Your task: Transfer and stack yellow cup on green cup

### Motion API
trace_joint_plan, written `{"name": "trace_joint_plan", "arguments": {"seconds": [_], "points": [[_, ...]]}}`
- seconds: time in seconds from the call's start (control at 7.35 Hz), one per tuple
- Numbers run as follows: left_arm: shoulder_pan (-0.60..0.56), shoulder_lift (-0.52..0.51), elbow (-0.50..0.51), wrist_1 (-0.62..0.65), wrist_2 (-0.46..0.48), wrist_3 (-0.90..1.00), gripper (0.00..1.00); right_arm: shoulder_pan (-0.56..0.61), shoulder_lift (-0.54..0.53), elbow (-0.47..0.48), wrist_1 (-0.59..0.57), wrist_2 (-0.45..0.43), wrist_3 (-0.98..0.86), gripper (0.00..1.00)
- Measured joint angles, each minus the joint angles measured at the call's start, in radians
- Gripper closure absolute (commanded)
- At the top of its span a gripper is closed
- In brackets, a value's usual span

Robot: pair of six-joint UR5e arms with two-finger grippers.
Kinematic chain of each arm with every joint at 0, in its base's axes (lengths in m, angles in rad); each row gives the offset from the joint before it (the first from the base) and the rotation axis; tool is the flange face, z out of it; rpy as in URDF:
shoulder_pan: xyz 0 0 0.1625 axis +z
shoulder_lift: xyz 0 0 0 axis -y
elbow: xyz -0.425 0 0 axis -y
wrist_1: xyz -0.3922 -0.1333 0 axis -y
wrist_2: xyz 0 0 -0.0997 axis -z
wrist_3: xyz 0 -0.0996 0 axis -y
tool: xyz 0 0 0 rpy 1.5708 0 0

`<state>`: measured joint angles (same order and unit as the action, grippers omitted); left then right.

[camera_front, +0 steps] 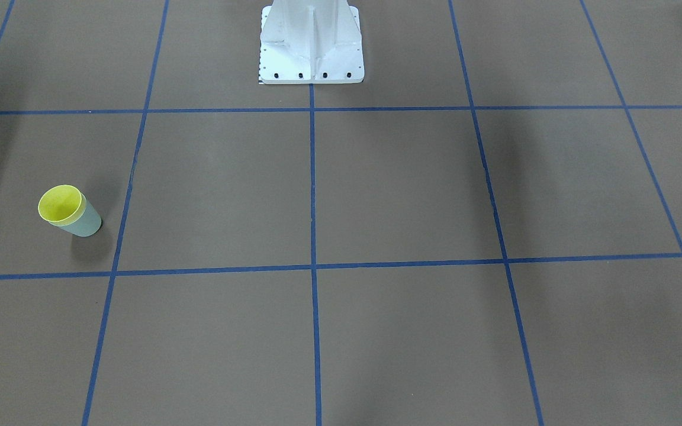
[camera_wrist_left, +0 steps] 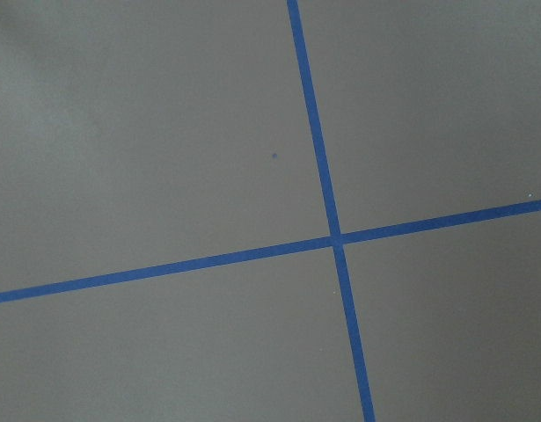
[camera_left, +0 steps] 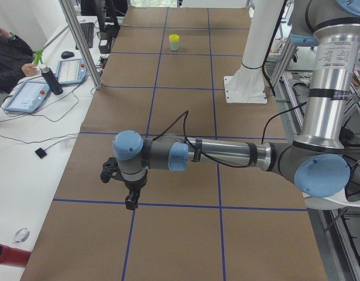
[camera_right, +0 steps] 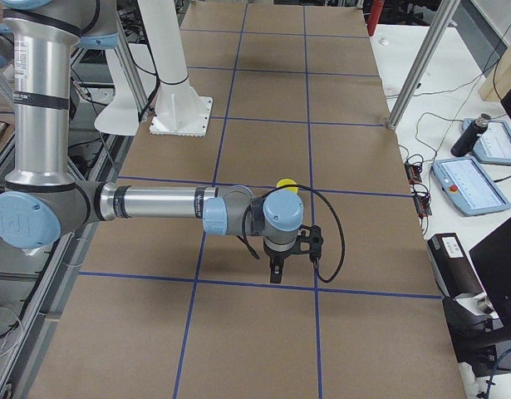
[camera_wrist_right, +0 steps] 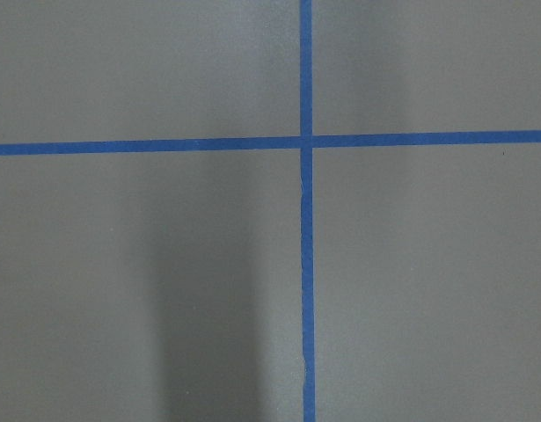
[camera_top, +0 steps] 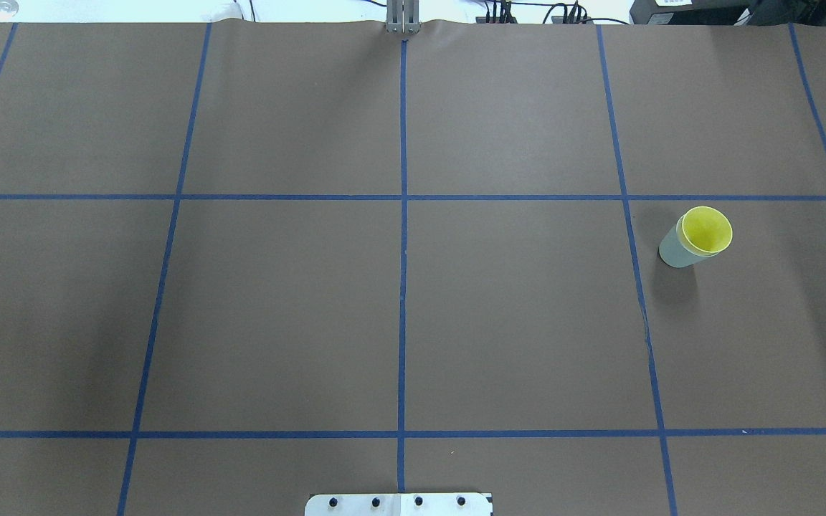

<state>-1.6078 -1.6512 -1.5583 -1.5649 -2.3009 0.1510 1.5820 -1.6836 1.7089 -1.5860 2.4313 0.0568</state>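
Observation:
The yellow cup (camera_front: 60, 204) sits nested inside the green cup (camera_front: 85, 223), which stands upright on the brown table. Seen from overhead, the yellow cup (camera_top: 707, 231) and the green cup (camera_top: 673, 252) are at the right. The pair is small and far away in the exterior left view, yellow cup (camera_left: 174, 38) on top. My left gripper (camera_left: 131, 203) hangs over a tape crossing, far from the cups. My right gripper (camera_right: 274, 274) hangs well above the table, away from the yellow cup (camera_right: 287, 184). I cannot tell whether either gripper is open or shut. Both wrist views show only table and tape.
Blue tape lines (camera_top: 404, 215) divide the brown table into a grid. The white robot pedestal (camera_front: 311, 53) stands at the table's middle edge. A person (camera_left: 7, 55) sits at a side desk with tablets (camera_left: 28, 95) and a bottle (camera_left: 50, 80).

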Motion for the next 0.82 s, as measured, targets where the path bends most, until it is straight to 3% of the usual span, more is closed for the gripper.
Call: {"name": "trace_joint_plan", "arguments": {"seconds": [0.82], "points": [[0.001, 0.039, -0.001, -0.059, 0.0, -0.008, 0.0, 0.007, 0.005, 0.002, 0.004, -0.012, 0.0, 0.01]]}}
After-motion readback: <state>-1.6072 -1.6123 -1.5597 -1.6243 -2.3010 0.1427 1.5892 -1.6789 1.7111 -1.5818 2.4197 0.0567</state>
